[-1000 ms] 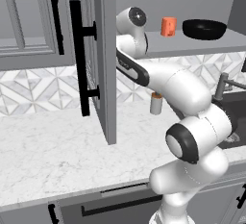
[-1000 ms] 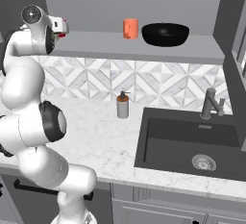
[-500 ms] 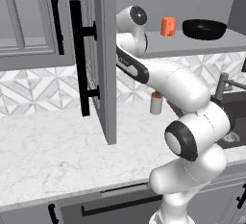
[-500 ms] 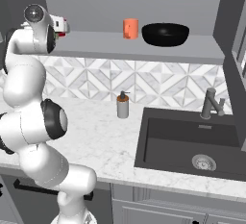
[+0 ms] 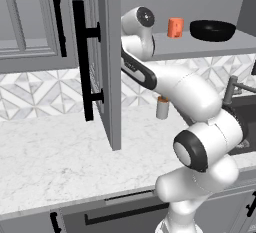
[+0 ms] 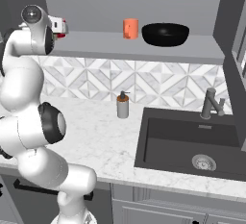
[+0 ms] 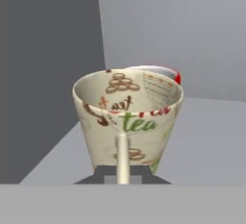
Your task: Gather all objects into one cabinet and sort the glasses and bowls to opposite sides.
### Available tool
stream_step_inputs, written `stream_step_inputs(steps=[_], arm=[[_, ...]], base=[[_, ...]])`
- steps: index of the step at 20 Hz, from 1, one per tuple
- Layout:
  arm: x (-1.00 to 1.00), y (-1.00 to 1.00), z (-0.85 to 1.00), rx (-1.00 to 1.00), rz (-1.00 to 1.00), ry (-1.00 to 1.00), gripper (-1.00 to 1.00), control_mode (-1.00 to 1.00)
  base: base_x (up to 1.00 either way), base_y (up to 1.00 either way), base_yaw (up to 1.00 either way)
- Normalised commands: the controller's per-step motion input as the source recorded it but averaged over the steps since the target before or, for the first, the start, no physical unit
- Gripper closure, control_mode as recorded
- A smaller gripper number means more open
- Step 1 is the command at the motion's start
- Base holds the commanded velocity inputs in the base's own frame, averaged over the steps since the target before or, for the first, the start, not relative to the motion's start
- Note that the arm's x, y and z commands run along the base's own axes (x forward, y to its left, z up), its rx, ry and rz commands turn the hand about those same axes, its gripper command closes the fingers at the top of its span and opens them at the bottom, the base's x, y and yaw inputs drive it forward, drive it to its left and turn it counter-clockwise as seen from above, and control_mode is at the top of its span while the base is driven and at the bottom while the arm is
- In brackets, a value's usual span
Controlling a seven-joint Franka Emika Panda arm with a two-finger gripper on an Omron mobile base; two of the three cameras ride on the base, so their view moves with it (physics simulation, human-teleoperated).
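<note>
**A:** While your white arm reaches up to the grey wall cabinet (image 5: 200, 47), where do your jaws stand?

**B:** In the hand view they are clamped on the thin handle of the beige mug printed with "tea" and stacked biscuits (image 7: 129, 115). The gripper (image 7: 123, 176) sits right in front of that mug, which stands upright, close over the plain grey shelf (image 7: 211, 136) near the cabinet's left wall.

**A:** What is behind your mug?

**B:** A glossy red mug (image 7: 166, 73), just beyond the beige one; you see only its rim and a red edge. In the right base view a bit of red (image 6: 61, 34) shows by the hand at the left end of the shelf.

**A:** And the rest of your tableware?

**B:** The plain orange cup (image 6: 130, 28) stands mid-shelf, and the wide shallow black bowl (image 6: 165, 33) sits just to its right, apart from it. The flat grey door with the long black bar handle (image 5: 84, 59) hangs open at the left. A small soap dispenser (image 6: 123, 105) stands on the marble tabletop (image 6: 96, 131), left of the dark sink (image 6: 192, 143).
</note>
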Motion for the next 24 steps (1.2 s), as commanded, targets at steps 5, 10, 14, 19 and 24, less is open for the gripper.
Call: stream_step_inputs(steps=[5,10,14,19,24], arm=[[-0.16,0.0,-0.01,0.0,0.0,-0.06,1.0,-1.0],[0.0,0.0,-0.08,0.0,0.0,-0.01,1.0,-1.0],[0.0,0.0,-0.1,0.0,0.0,0.0,-1.0,-1.0],[0.0,0.0,0.0,0.0,0.0,0.0,-1.0,-1.0],[0.0,-0.01,0.0,0.0,0.0,0.0,-1.0,-1.0]], base=[[0.0,0.0,0.0],[0.0,0.0,0.0],[0.0,0.0,0.0],[0.0,0.0,0.0],[0.0,0.0,0.0]])
